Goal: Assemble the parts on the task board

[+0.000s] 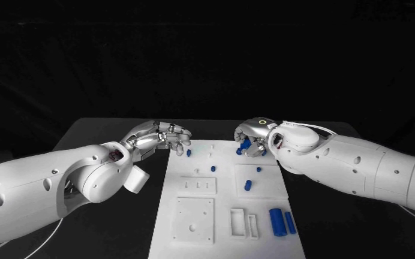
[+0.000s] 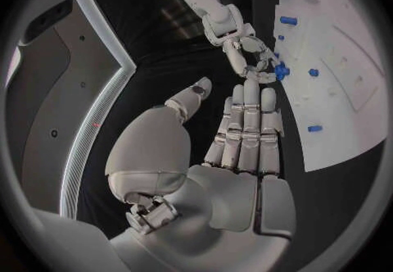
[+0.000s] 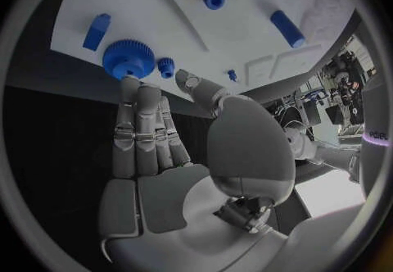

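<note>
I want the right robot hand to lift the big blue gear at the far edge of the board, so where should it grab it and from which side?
Probably by the toothed rim of the big blue gear, coming down from above with thumb and fingers on opposite sides. It seems to lie flat on the task board, so only the rim offers purchase. The right robot hand already has its fingertips at it.

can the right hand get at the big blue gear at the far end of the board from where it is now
Probably yes. In the right wrist view the right hand has its fingertips right at the big blue gear, which sits at the task board edge, and nothing lies between them. The hand holds nothing.
</note>
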You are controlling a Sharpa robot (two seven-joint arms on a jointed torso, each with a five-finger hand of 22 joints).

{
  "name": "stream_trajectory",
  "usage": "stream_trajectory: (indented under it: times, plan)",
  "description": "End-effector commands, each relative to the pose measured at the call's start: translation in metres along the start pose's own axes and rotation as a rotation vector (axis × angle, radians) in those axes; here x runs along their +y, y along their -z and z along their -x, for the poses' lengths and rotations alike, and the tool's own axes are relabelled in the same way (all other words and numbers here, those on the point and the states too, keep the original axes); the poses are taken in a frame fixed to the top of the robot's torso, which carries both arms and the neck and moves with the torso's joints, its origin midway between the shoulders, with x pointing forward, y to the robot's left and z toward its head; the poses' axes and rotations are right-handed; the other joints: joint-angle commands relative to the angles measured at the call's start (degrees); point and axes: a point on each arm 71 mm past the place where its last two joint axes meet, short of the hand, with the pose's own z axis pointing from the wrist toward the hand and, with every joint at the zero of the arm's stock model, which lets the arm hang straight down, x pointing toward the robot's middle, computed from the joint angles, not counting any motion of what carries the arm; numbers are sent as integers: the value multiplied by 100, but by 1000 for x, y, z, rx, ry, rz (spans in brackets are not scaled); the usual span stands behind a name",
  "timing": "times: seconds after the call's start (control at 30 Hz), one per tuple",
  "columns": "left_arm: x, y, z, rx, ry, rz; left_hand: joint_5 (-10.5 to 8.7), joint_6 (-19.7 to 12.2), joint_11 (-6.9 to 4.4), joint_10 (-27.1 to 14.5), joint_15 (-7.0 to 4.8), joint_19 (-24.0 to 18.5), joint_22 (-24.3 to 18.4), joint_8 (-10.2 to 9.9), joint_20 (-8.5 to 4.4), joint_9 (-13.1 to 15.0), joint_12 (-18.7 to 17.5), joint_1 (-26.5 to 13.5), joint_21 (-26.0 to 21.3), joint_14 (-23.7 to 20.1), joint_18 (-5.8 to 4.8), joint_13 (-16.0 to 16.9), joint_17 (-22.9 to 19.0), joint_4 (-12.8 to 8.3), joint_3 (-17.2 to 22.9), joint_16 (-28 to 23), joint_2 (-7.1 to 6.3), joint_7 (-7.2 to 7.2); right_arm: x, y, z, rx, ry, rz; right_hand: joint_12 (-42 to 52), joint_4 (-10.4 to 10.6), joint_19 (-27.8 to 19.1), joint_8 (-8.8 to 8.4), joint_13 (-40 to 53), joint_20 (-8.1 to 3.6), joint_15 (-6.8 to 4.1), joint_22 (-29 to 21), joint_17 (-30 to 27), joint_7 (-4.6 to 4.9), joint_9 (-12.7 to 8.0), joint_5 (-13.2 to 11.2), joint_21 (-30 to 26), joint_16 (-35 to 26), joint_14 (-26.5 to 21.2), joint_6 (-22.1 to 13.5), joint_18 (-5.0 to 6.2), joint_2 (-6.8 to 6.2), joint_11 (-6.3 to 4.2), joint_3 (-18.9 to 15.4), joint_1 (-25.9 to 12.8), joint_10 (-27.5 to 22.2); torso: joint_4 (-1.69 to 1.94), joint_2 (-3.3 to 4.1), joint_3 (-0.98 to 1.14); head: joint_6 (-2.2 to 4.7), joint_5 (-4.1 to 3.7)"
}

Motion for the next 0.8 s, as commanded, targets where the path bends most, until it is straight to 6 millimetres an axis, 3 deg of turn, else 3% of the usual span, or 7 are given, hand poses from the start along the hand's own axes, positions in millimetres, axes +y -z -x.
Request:
stream_trajectory:
  times: [0.03, 0.37, 0.53, 0.8]
  plan:
    - [-3, -1, -1, 10, -3, -15, -25, -43, -2, -42, 44, -33, -3, -22, 20, -7, -42, -38, -38, 5, 107, -7, -6, -4, 13, -33, -4, -13, 2, -1, -3, 21, 13, 1, -19, 16, 56, -29, -11, -7, 20, 118, 12, -22, -5, -31, 40, 39, 31, 36, 115, -1, -1, 27, 10, -52, -3, 5, 4, -15, 11]
    - [-3, -1, -1, 10, -3, -15, -24, -46, 1, -45, 46, -35, -3, -25, 21, -6, -51, -40, -40, 4, 107, -6, -5, -1, 14, -39, -5, -11, 1, -1, -6, 31, 12, -3, 6, 29, 83, -14, -31, -24, 5, 129, 37, -23, 1, -34, 81, 126, 26, 74, 115, 24, -17, 85, 27, 13, 17, 23, -5, -47, 19]
    - [-2, -1, -1, 10, -3, -14, -24, -47, 2, -45, 46, -35, -2, -26, 22, -5, -55, -42, -42, 4, 107, -6, -5, 2, 15, -41, -3, -10, 0, -1, -7, 36, 12, -5, 19, 41, 109, 1, -37, -40, -15, 137, 55, 2, 7, -33, 128, 195, 26, 112, 115, 42, -37, 117, 26, 76, -8, 27, -3, -67, 34]
    - [-2, -2, -1, 10, -3, -14, -24, -49, 3, -46, 47, -34, -2, -28, 23, -4, -60, -45, -43, 6, 107, -5, -4, 6, 15, -43, 0, -9, 3, -2, -8, 43, 12, 2, 25, 55, 126, 14, -42, -54, -29, 141, 71, 1, 13, -31, 178, 261, 27, 149, 115, 72, -52, 144, 17, 131, 2, 24, -1, -82, 19]
